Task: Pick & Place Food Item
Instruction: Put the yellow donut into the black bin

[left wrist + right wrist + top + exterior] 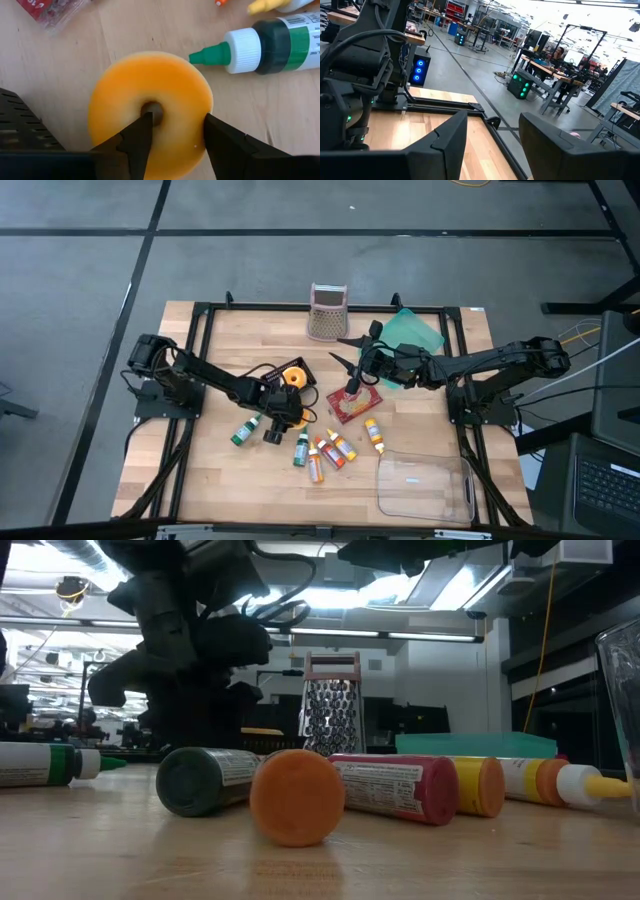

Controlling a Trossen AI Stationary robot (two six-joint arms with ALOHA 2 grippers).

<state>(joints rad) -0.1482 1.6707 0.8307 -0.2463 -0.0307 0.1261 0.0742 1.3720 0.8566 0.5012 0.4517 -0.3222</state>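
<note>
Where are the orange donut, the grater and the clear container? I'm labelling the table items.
orange donut [150, 107]: left wrist view, its top beside the hole.
grater [327, 312]: high view, mid-face.
clear container [425, 486]: high view, its flat middle.

- The doughnut is coloured orange-yellow, paler around its hole.
- The tabletop is made of pale wood with a light grain.
- The bottle is banded in green and white, with a green nozzle.
- The packet is printed red.
- The cloth is coloured teal.
- The left claw is finished black.
</note>
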